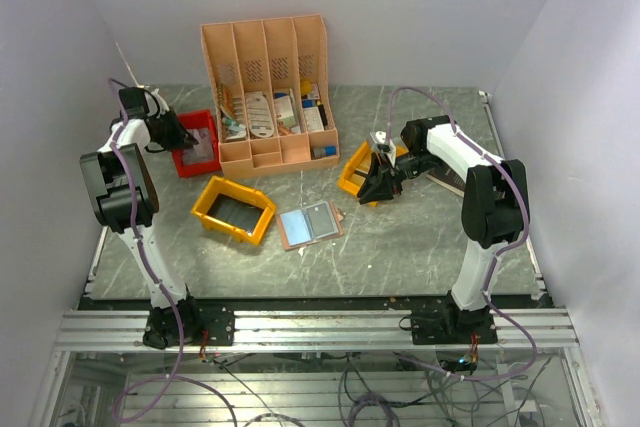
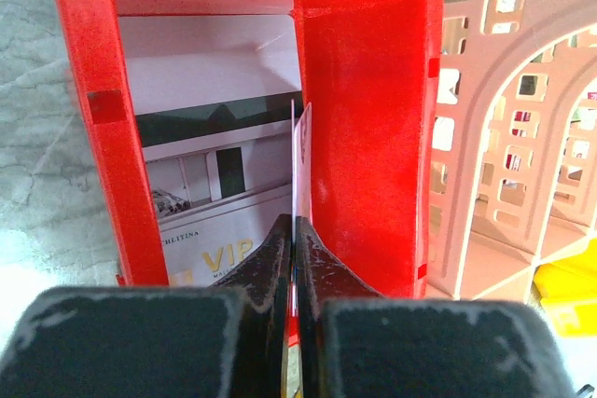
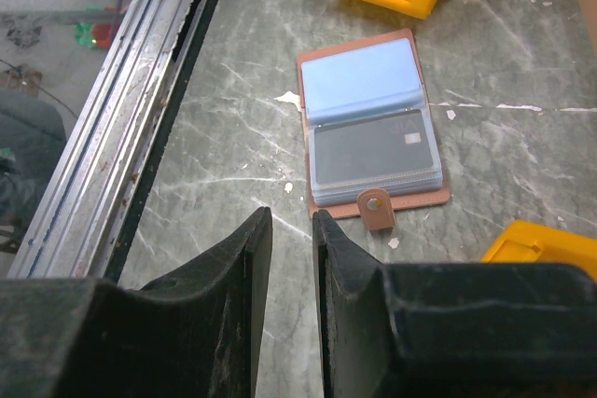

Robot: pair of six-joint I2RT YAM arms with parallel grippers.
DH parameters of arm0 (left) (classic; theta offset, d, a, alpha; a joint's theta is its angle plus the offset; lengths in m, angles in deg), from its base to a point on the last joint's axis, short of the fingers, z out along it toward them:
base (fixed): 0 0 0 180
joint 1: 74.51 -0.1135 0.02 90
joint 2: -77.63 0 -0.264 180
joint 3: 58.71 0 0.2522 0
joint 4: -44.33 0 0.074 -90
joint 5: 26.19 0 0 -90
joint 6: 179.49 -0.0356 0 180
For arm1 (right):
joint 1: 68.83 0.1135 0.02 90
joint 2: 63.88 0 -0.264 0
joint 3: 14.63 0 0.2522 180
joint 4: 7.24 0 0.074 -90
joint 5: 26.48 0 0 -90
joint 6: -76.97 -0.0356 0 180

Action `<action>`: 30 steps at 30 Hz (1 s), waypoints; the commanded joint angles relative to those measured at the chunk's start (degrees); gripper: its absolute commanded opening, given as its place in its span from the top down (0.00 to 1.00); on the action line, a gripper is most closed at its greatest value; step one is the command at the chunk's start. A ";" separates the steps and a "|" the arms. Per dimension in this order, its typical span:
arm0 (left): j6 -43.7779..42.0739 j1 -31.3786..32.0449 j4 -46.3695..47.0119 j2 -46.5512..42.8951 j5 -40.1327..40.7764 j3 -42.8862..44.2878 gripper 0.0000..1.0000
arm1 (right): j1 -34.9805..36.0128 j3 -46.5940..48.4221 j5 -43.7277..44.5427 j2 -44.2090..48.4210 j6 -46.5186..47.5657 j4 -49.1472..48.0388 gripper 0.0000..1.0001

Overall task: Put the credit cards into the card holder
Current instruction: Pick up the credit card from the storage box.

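The card holder (image 1: 310,222) lies open on the table, tan with pale blue clear pockets; it also shows in the right wrist view (image 3: 373,128), its snap tab toward me. My left gripper (image 1: 185,137) is inside the red bin (image 1: 197,144). In the left wrist view it (image 2: 295,226) is shut on a thin white credit card (image 2: 300,160) held edge-on and upright against the red bin's inner wall (image 2: 364,118). More printed cards (image 2: 215,230) lie flat in the bin. My right gripper (image 1: 380,182) hovers right of the card holder, its jaws (image 3: 291,216) slightly apart and empty.
A peach slotted organiser (image 1: 268,87) stands behind, right beside the red bin (image 2: 504,137). One yellow bin (image 1: 235,209) sits left of the card holder, another (image 1: 358,169) under my right arm. The aluminium rail (image 3: 112,137) runs along the table's near edge.
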 commanded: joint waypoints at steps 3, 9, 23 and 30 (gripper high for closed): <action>-0.90 -0.07 -2.32 -0.14 5.22 2.31 0.91 | -0.43 -0.67 -0.92 1.62 0.22 0.62 0.75; -2.65 0.61 -7.53 0.50 14.28 4.37 0.93 | -0.46 -0.75 -1.03 1.62 0.22 0.62 0.75; -1.80 1.57 -8.06 0.51 10.90 6.23 0.93 | -0.43 -0.73 -0.97 1.62 0.22 0.62 0.75; 5.77 -0.10 1.12 -0.57 -3.76 2.31 0.93 | -0.44 -0.67 -0.83 1.88 0.22 0.61 0.75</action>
